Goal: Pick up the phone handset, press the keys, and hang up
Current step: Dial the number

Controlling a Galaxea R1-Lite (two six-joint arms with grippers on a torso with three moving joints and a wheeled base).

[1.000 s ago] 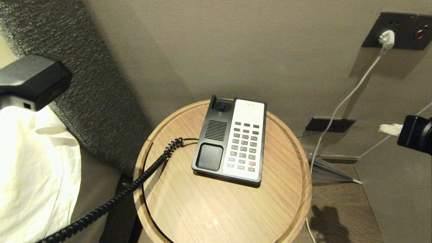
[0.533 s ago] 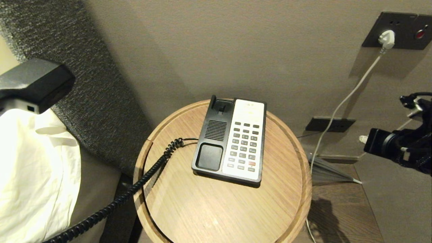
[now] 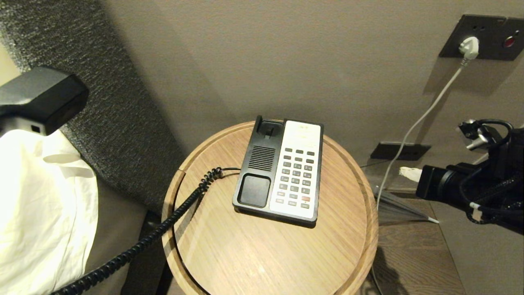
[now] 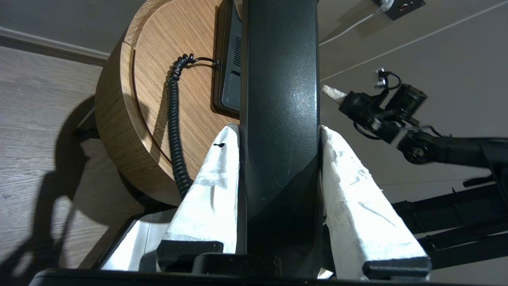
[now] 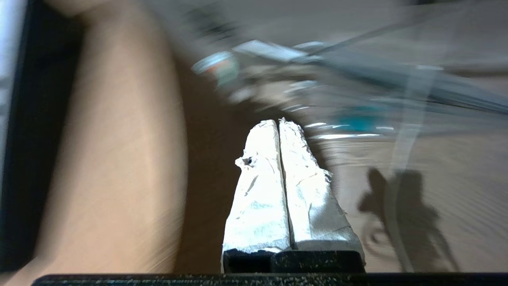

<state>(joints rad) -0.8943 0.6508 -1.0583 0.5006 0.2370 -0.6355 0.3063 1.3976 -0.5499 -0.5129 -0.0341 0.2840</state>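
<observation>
Already the left claw point(image 4: 279, 133) has its padded fingers point(image 4: 210, 186) pressed against both flanks of the phone handset point(image 4: 278, 99), part-way open because the black body fills the gap. In the head view that handset point(image 3: 41, 96) hangs at the upper left of the frame, off its cradle and clear of the round wooden bench point(image 3: 262, 250). Its coiled cord point(image 3: 163, 225) trails from the lower left up to the phone base point(image 3: 280, 172) at the frame's centre.

The right claw point(image 3: 409, 173) enters from the right edge of the frame with its white tips pressed flat together and nothing between them (a fair shape for a poking finger, I judge).

The risks, as I read them: a broad tip may land across two small keys point(image 3: 295, 180) at once; a hard sideways press may skid the light base over the smooth wood; the taut cord could drag the base; and glossy plastic might slip within the pads.
</observation>
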